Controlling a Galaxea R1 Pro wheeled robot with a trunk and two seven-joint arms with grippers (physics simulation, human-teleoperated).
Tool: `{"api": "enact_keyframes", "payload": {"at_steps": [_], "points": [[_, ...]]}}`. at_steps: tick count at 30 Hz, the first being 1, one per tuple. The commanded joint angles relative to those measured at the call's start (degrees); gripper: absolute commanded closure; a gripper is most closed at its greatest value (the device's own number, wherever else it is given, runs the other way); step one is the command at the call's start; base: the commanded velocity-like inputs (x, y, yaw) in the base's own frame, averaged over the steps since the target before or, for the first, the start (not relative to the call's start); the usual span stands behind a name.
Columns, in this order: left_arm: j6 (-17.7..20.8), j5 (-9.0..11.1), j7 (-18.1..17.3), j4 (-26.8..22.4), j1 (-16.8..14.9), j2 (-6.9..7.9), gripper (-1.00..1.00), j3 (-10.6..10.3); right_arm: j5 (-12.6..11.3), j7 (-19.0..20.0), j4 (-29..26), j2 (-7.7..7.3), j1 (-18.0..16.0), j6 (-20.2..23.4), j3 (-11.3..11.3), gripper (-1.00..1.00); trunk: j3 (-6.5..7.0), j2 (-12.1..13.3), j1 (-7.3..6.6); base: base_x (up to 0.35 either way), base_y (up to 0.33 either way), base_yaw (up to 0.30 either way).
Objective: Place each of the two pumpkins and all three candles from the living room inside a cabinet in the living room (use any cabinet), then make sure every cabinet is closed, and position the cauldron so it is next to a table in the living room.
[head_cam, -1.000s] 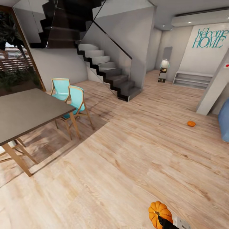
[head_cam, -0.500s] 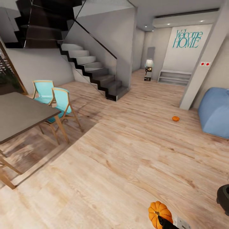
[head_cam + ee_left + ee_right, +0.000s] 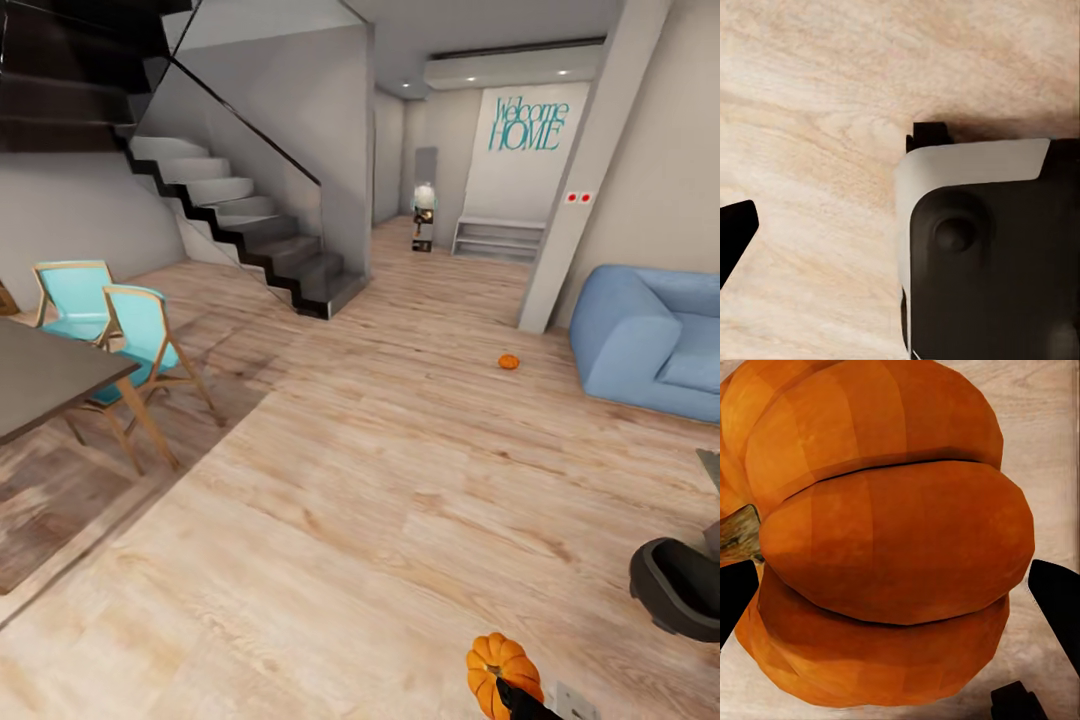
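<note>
One pumpkin (image 3: pixel 885 540) between (apparently) end effector (image 3: pixel 900 600) fingers

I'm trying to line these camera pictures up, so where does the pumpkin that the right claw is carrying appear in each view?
Head view: the carried pumpkin sits at the bottom edge, right of centre, above the right claw.
Right wrist view: the same pumpkin looms large between the two dark fingers, stem to one side.
Left wrist view: it is not in this picture.
Shared landmark: the pale wood floor.
</note>
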Motion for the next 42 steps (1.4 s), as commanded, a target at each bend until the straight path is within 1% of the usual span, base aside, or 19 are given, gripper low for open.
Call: {"api": "enact_keyframes", "payload": {"at_steps": [1,3,6,9,11,14,17,19,21,22,24,25,27,30,34,39,41,42], "points": [[0.29,0.3,-0.05,-1.12,-1.11,0.58,-1.0,-0.21,-0.62,0.24,0.1,-0.01,-0.07,-0.21,0.4,1.0,-0.06,-0.03,0.02,0.241,0.0,-0.264],[0.27,0.23,-0.05,-3.4,-3.4,1.31,-1.0,-0.21,-0.62,0.24,0.1,-0.01,-0.07,-0.22,0.4,1.0,-0.06,-0.03,0.02,0.288,0.0,-0.264],[-0.18,0.2,-0.01,-5.31,-5.07,1.53,-1.0,-0.21,-0.62,0.24,0.1,-0.01,-0.07,-0.22,0.4,1.0,-0.06,-0.03,0.02,0.318,0.0,-0.264],[-5.24,0.19,0.0,-6.18,-5.6,1.01,-1.0,-0.28,-0.62,0.24,0.1,-0.01,-0.07,-0.23,0.4,1.0,-0.06,-0.03,0.02,0.33,0.0,-0.264],[-7.35,0.16,0.0,-6.65,-5.9,0.98,-1.0,-0.29,-0.62,0.24,0.1,-0.01,-0.07,-0.23,0.4,1.0,-0.06,-0.03,0.02,0.332,0.0,-0.264],[-8.54,0.12,0.0,-9.48,-6.38,1.39,-1.0,-0.3,-0.62,0.24,0.1,-0.01,-0.06,-0.28,0.4,1.0,-0.08,-0.03,0.02,0.333,0.0,-0.258],[-8.62,0.12,-0.1,-11.06,-6.83,1.66,-1.0,-0.25,-0.72,0.24,0.1,-0.01,-0.07,-0.3,0.4,1.0,-0.13,-0.03,0.02,0.323,0.0,-0.253],[-8.18,0.11,-0.23,-11.55,-7.37,1.73,-1.0,-0.25,-0.71,0.24,0.1,-0.01,-0.07,-0.31,0.4,1.0,-0.17,-0.03,0.02,0.308,0.0,-0.251],[-6.52,0.06,-0.3,-11.87,-9.31,1.81,-1.0,-0.35,-0.78,0.24,0.1,0.07,-0.07,-0.31,0.4,1.0,-0.22,-0.03,0.02,0.294,0.0,-0.252],[-3.45,0.04,-0.33,-11.98,-10.82,2.02,-1.0,-0.43,-0.86,0.24,0.1,0.1,-0.07,-0.31,0.4,1.0,-0.24,-0.03,0.02,0.261,0.0,-0.252],[1.57,0.02,-0.51,-12.5,-12.33,2.96,-1.0,-0.43,-0.97,0.24,0.1,0.12,-0.07,-0.31,0.4,1.0,-0.28,-0.03,0.02,0.231,0.0,-0.252],[3.48,0.02,-0.47,-13.45,-12.75,3.37,-1.0,-0.46,-1.0,0.24,0.1,0.14,-0.07,-0.31,0.4,1.0,-0.3,-0.03,0.02,0.2,0.0,-0.252],[5.93,0.01,-0.34,-16.05,-13.23,4.12,-1.0,-0.62,-1.07,0.24,0.1,0.13,-0.07,-0.25,0.4,1.0,-0.35,-0.03,0.02,0.2,0.0,-0.253],[6.9,-0.04,-0.28,-17.24,-13.4,4.47,-1.0,-0.77,-1.11,0.24,0.1,0.16,-0.07,-0.23,0.4,1.0,-0.41,-0.03,0.02,0.257,0.0,-0.253],[7.14,-0.07,-0.26,-17.48,-13.44,4.51,-1.0,-0.82,-1.29,0.24,0.1,0.17,-0.07,-0.23,0.38,1.0,-0.49,-0.03,0.02,0.321,0.0,-0.23],[7.16,-0.07,-0.2,-17.46,-13.44,4.43,-1.0,-0.9,-0.78,0.24,0.1,0.17,-0.07,-0.29,0.39,1.0,-0.52,-0.03,0.02,0.332,0.024,-0.053],[7.16,-0.07,-0.19,-17.46,-13.44,4.4,-1.0,-0.91,-0.56,0.24,0.1,0.44,-0.07,-0.3,0.4,1.0,-0.52,-0.03,0.02,0.322,0.099,-0.008],[7.16,-0.07,-0.18,-17.46,-13.44,4.4,-1.0,-0.91,-0.49,0.24,0.1,0.99,-0.07,-0.28,0.44,1.0,-0.52,-0.03,0.02,0.317,0.118,-0.003]]}}
